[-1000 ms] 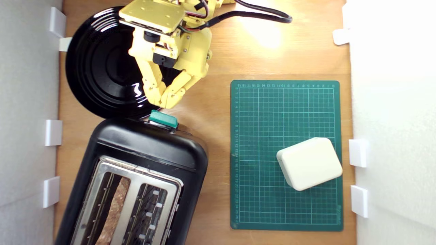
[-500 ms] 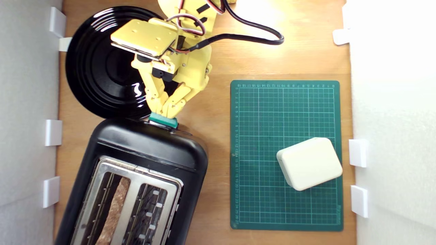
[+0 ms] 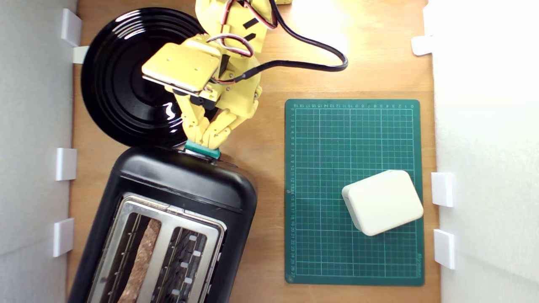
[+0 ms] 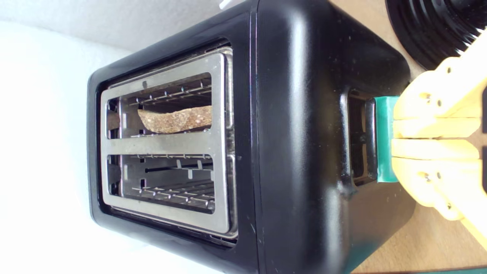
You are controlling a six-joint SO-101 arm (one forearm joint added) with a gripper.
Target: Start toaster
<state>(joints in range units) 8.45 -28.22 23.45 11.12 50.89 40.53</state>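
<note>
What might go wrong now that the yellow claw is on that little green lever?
The closed gripper rests only on the edge of the green lever, so it may slip off toward the black plate. Pushing could also shove the toaster across the wood instead. The bread sits in one slot only, still high.

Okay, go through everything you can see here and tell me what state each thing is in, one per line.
Toaster: upright; one slot holds a bread slice, the other is empty.
Teal lever knob: touched by the fingertips.
Hand: shut, tips pressed together on the knob.
Black plate: empty, partly under the arm.
Green cutting mat: flat on the table.
White box: closed, resting on the mat.
</note>
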